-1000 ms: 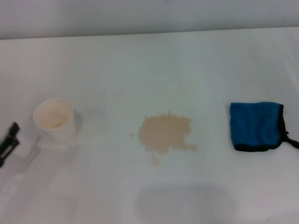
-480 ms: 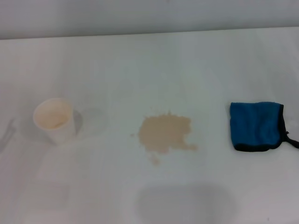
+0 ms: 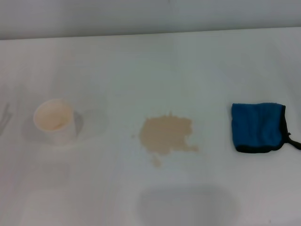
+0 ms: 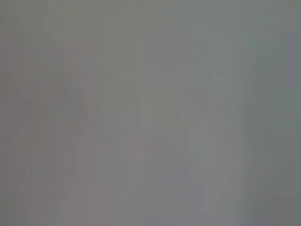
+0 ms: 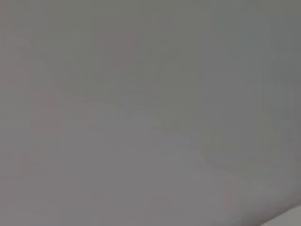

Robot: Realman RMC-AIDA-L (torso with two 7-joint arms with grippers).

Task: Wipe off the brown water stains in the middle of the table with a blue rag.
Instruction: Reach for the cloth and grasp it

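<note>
White and smooth, the table (image 3: 150,61) fills nearly the whole head view, with a grey wall band behind its far edge. Near the middle lies the brown water stain (image 3: 165,134), a flat tan puddle with ragged edges and a small droplet just beside its near edge. Well apart on the robot's right sits the blue rag (image 3: 257,127), folded flat into a rough square, its black trim running along the right and near edges and a small black loop sticking out at the near right corner. On the left stands a white paper cup (image 3: 55,120), upright, tan inside, and well clear of the puddle.

Neither hand shows in the head view, and both wrist views give only a blank grey field (nothing to read there), so whether either hand is wide or narrow cannot be told.

The rag looks soft, light and limp; it should bunch and drape when lifted rather than hold its shape. A pinch from above at the thick folded middle, or at the trimmed right edge, would likely gather enough layers to hold. Wiping has not begun. The right arm is probably the natural one, being nearer the cloth.
</note>
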